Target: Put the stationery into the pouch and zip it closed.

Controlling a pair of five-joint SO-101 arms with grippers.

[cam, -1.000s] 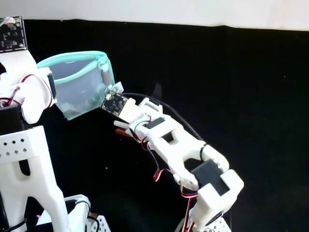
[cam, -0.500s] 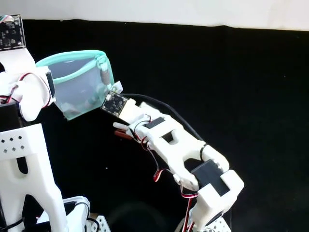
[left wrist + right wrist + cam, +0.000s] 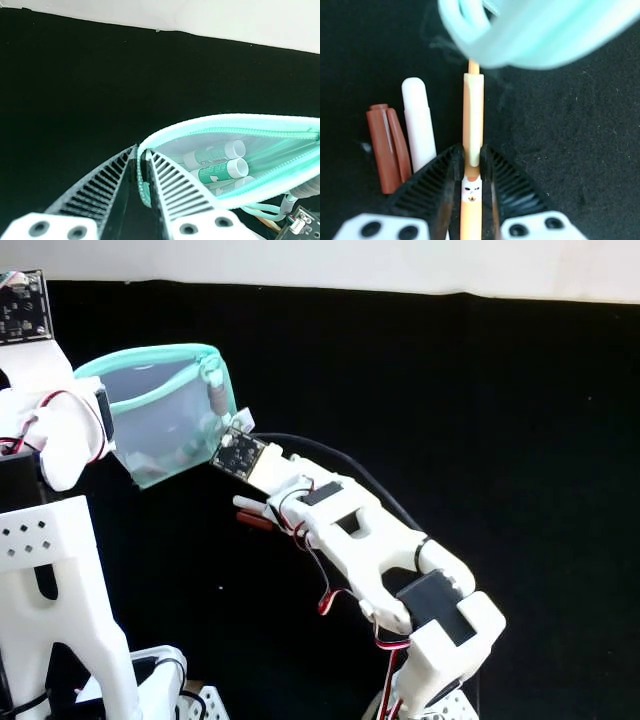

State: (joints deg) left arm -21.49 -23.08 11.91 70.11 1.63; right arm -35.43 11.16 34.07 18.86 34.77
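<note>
One pouch [image 3: 260, 125] pinched by left gripper [image 3: 141, 165], two green tubes [image 3: 220, 172] showing inside, right gripper [image 3: 472, 157] clamping one orange pen [image 3: 473, 100], white pen [image 3: 417, 125], brown pen [image 3: 385, 145] beside.

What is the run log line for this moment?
left gripper: shut on pouch rim | pouch: open, stationery inside | right gripper: shut on orange pen | white pen, brown pen: on table beside it

black table [image 3: 500, 390] — brown pen [image 3: 386, 147], white pen [image 3: 417, 122] lying.
</note>
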